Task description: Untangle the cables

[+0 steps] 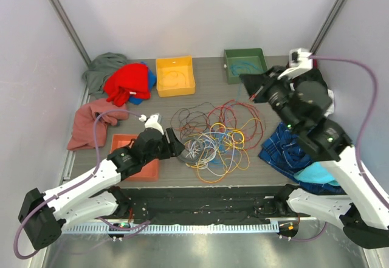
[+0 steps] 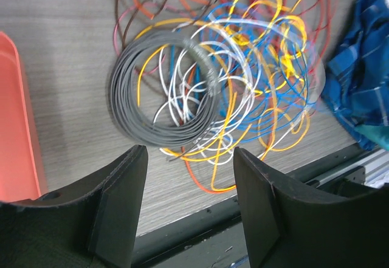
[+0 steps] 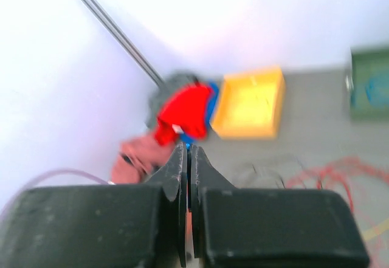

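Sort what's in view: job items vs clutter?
Job: tangled cables; grey coil among them; green bin, yellow bin (cable seemingly inside each).
Lying about: red garment, pink cloth, blue plaid cloth, grey cloth, orange tray.

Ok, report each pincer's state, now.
Left pincer: open, empty, near the coiled grey wire bundle.
Right pincer: shut; whether it grips a wire cannot be told.
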Available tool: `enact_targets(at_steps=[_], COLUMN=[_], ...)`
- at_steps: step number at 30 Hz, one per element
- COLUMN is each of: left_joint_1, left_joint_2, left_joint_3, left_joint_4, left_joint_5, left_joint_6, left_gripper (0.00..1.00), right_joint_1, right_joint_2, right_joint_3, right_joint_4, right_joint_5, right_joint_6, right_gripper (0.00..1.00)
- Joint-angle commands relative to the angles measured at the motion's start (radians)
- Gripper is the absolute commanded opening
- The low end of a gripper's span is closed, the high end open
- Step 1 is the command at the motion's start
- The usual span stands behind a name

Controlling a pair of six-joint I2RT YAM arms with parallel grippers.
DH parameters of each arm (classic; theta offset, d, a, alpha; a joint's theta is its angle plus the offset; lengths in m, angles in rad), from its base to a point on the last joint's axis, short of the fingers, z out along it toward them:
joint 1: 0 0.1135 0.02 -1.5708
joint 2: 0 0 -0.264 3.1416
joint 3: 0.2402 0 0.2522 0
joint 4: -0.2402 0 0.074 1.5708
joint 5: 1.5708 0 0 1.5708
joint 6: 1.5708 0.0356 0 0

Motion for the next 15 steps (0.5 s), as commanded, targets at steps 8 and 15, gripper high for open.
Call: enact_targets(at_steps=[8, 15], left_joint_1=[-0.004, -0.003], left_joint_2=[-0.143, -0.180], left_joint_3=[0.103, 0.063], left_joint_4=[0.069, 0.313], left_joint_5=[-0.079, 0.018], left_joint_6=[0.098, 0.150], left_gripper=[0.67, 0.70], right_joint_1=[0.005, 0.005], right_joint_2=[0.138, 0.213], right_joint_3=[0.459, 0.651], right_joint_4=[-0.126, -0.146], right_joint_5=[-0.077, -0.109], right_joint_6=[-0.092, -0.084], right_gripper=[0.01, 0.01])
